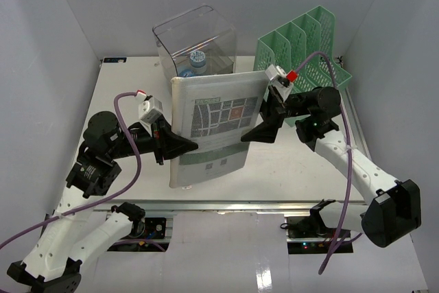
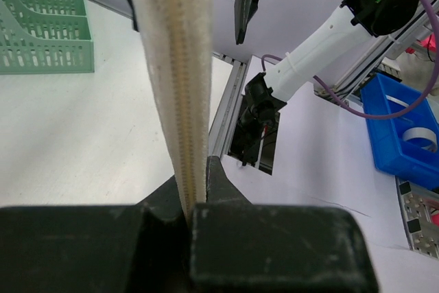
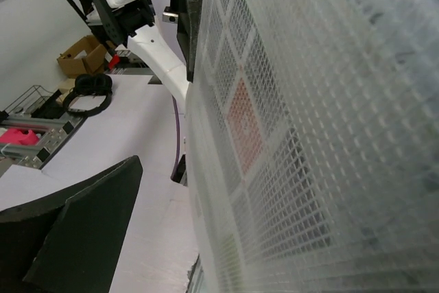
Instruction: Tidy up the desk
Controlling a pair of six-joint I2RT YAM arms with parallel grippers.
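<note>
A white mesh zip pouch (image 1: 212, 125) with printed paper inside is held upright above the desk (image 1: 295, 169). My left gripper (image 1: 180, 147) is shut on the pouch's left edge; the left wrist view shows the jaws (image 2: 195, 200) pinching its zipper seam (image 2: 175, 66). My right gripper (image 1: 260, 130) is at the pouch's right edge. In the right wrist view the pouch (image 3: 309, 135) fills the right side of the frame. One black finger (image 3: 89, 231) stands apart from it with a gap. The other finger is hidden behind the pouch.
A green mesh file rack (image 1: 305, 53) stands at the back right, also in the left wrist view (image 2: 41, 25). A clear smoky box (image 1: 195, 39) holding a blue-capped bottle (image 1: 197, 60) stands behind the pouch. The metal rail (image 1: 226, 205) runs along the front edge.
</note>
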